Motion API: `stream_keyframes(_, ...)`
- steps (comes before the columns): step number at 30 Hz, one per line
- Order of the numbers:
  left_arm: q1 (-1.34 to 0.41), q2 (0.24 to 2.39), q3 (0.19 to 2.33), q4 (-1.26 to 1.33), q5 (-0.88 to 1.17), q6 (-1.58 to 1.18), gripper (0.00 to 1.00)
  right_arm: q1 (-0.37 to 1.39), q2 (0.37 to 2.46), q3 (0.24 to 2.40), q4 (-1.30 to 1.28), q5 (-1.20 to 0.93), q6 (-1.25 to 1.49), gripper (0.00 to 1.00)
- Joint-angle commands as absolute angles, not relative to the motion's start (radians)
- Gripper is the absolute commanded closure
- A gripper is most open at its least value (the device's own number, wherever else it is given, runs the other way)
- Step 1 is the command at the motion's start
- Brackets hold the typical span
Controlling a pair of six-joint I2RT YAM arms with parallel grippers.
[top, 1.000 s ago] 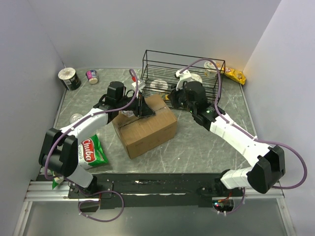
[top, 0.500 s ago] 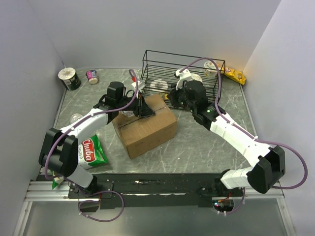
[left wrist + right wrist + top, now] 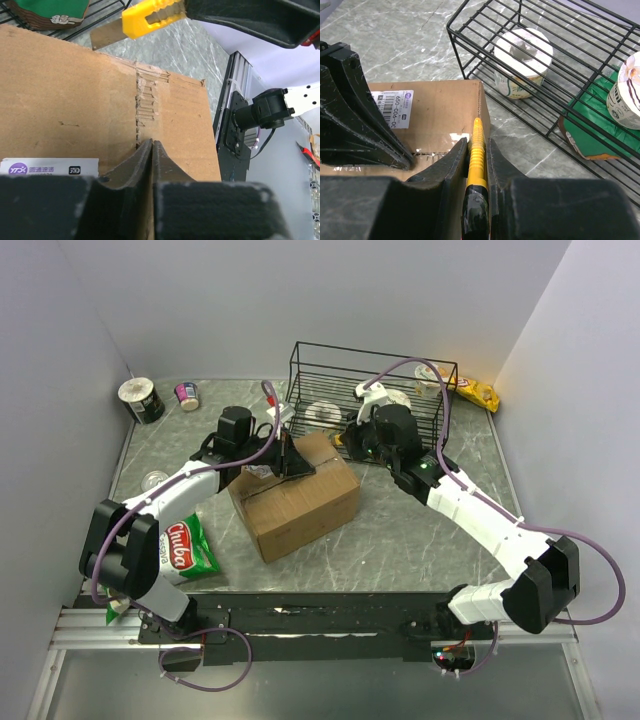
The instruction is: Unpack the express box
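Observation:
The express box is a brown carton in the middle of the table, with its flaps closed and a taped seam. Its white label is on the top. My left gripper is shut and empty, with its tips resting on the box top at the seam. My right gripper is shut on a yellow utility knife. The knife's tip is at the far top edge of the box. The knife also shows in the left wrist view.
A black wire basket stands just behind the box and holds a paper cup, a green packet and another cup. A green Chuba bag lies front left. Two cups stand back left. A yellow packet lies back right.

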State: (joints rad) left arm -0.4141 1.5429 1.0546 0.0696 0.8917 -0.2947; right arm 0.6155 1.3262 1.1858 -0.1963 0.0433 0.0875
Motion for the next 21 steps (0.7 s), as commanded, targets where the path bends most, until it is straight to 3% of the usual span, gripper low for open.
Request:
stream_keyframes(1,-0.403,1.585,1.035,0.049,0.813,-0.305,0.9,0.627,1.296,1.229,-0.305,0.028,0.094,1.0)
stream_keyframes(6,-0.399,1.594,1.037,0.077,0.788,-0.325,0.99,0.626,1.262,1.212,-0.342,0.029,0.107,1.0)
stream_keyframes(21,-0.388,1.611,1.04,0.098,0.772,-0.362,0.99,0.63,1.184,1.171,-0.495,0.006,0.121,1.0)
